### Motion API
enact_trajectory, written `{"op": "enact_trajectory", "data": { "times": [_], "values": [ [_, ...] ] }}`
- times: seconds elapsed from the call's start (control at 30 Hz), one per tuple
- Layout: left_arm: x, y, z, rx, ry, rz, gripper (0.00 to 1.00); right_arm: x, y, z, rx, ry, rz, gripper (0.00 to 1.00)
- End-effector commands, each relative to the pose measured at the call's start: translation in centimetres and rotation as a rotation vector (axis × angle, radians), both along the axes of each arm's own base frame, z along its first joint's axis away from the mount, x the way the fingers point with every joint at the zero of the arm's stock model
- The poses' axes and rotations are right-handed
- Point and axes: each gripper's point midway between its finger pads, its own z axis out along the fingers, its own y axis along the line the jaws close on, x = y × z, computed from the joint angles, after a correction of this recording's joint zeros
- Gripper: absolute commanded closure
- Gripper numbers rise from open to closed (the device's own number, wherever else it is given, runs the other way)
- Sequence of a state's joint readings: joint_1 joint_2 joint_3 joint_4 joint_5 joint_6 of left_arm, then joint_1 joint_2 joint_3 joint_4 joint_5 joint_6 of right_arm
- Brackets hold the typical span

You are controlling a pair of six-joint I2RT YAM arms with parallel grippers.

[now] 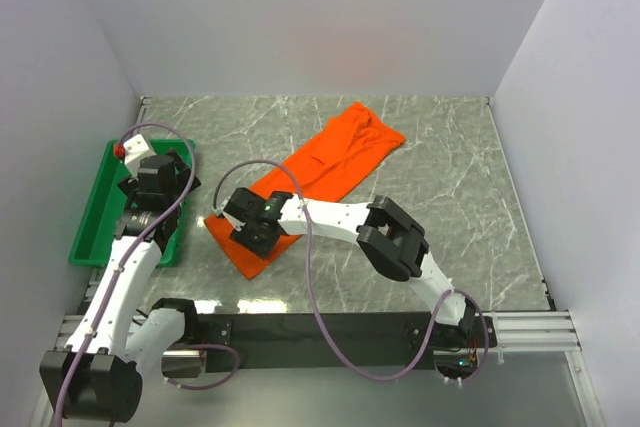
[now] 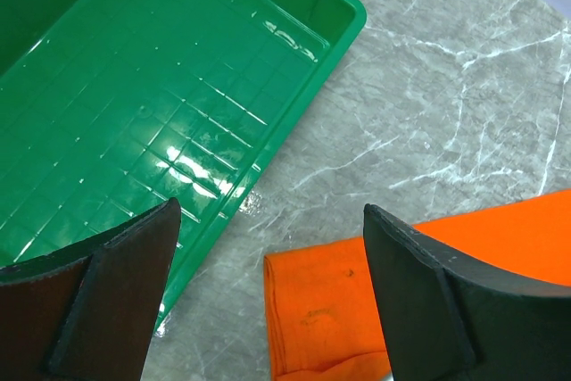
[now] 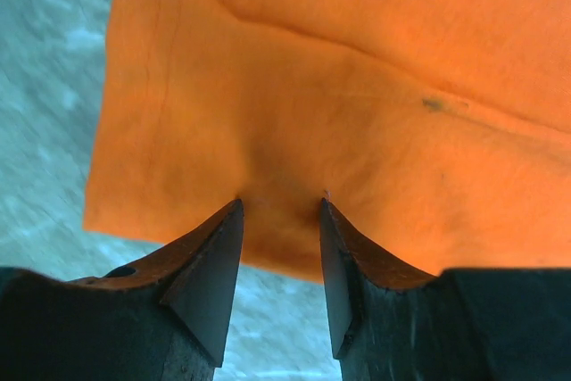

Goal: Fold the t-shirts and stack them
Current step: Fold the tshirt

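Observation:
The orange t-shirt [image 1: 340, 157] lies on the marble table as a long, narrow folded strip running from the near left to the far right. My right gripper [image 1: 255, 232] is over its near-left end. In the right wrist view the jaws [image 3: 281, 204] stand apart, with the tips on the cloth [image 3: 312, 86] just inside its near edge. My left gripper [image 1: 165, 192] hovers open and empty over the right side of the tray. In the left wrist view [image 2: 272, 211] the shirt's folded corner [image 2: 321, 310] lies below and between the fingers.
A green plastic tray [image 1: 100, 207] sits at the table's left edge; its rim [image 2: 348, 20] shows in the left wrist view. White walls close the table in on three sides. Bare marble [image 1: 440, 177] lies to the right of the shirt.

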State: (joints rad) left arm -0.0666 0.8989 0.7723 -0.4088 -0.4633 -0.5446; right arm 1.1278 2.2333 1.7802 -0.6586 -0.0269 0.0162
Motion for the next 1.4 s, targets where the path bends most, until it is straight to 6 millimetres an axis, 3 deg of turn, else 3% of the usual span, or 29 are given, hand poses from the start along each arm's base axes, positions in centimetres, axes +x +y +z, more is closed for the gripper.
{"op": "enact_trajectory", "data": {
  "times": [0.0, 0.2, 0.43, 0.57, 0.77, 0.87, 1.0, 1.13, 1.27, 1.33, 1.37],
  "values": [
    [0.0, 0.4, 0.9, -0.004, -0.045, 0.021, 0.11, 0.0, -0.4, 0.4, -0.051, -0.035, 0.071, 0.53],
    [-0.2, 0.7, 1.0, 0.005, -0.049, 0.037, 0.11, -2.3, -3.7, -0.2, -0.139, 0.020, 0.133, 0.53],
    [-0.5, 0.8, 1.0, 0.008, -0.051, 0.043, 0.11, -6.3, -10.1, -0.2, -0.262, 0.151, 0.182, 0.53],
    [-0.7, 0.9, 0.7, 0.012, -0.044, 0.049, 0.11, -8.4, -15.0, -1.0, -0.361, 0.207, 0.133, 0.53],
    [-0.7, 0.6, 0.9, 0.005, -0.056, 0.027, 0.11, -10.7, -19.6, 0.7, -0.378, 0.312, 0.015, 0.54],
    [-0.2, -0.3, 0.7, -0.013, -0.056, -0.021, 0.11, -10.0, -20.7, 2.4, -0.351, 0.299, -0.056, 0.54],
    [0.5, -2.0, 0.6, -0.044, -0.060, -0.116, 0.11, -5.5, -19.2, 7.2, -0.090, 0.235, -0.224, 0.53],
    [0.8, -4.5, 0.2, -0.090, -0.046, -0.228, 0.10, 4.1, -20.9, 11.3, 0.126, 0.089, -0.576, 0.53],
    [0.0, -8.5, -0.7, -0.224, -0.009, -0.345, 0.09, 10.5, -22.2, 13.5, 0.280, -0.001, -0.760, 0.55],
    [-1.0, -11.4, -1.5, -0.341, 0.024, -0.413, 0.10, 13.0, -22.4, 13.3, 0.342, 0.004, -0.849, 0.56],
    [-1.3, -12.2, -1.9, -0.374, 0.038, -0.432, 0.10, 14.5, -23.3, 13.3, 0.367, 0.002, -0.903, 0.56]
  ]
}}
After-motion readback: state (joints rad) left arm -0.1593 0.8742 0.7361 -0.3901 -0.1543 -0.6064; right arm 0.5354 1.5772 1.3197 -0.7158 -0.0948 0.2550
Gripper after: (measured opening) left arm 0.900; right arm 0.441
